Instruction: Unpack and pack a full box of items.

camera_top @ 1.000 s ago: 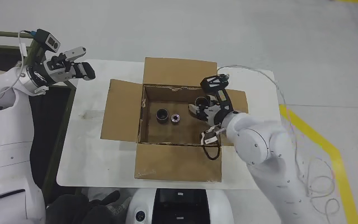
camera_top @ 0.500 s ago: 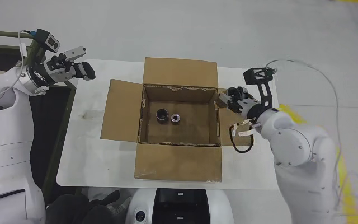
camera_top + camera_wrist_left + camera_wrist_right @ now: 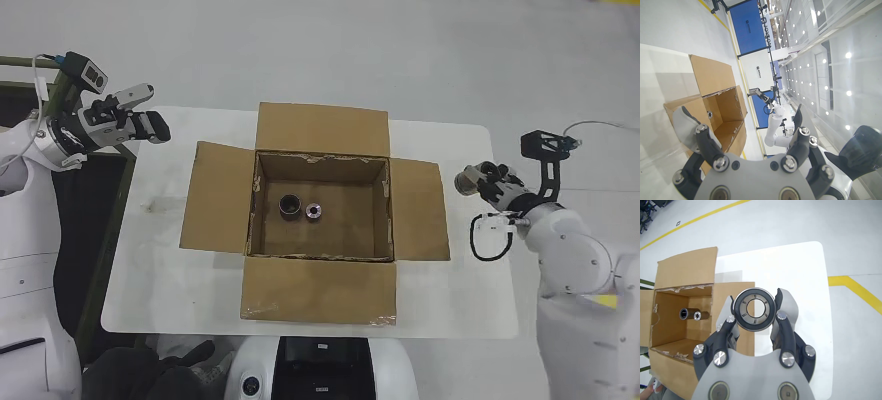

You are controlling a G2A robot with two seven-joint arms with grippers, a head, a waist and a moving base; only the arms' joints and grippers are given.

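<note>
Clamped on a metal ring (image 3: 755, 309) whose hole faces its wrist, the right gripper (image 3: 472, 181) hangs over bare table (image 3: 460, 290) at the box's (image 3: 320, 128) three o'clock; the left gripper (image 3: 740, 113) sits wide open, empty, at ten o'clock.

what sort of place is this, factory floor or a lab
Likely an industrial hall or robot test area: yellow floor lines, blue pegboard partitions, and a high ceiling with rows of lights.
</note>
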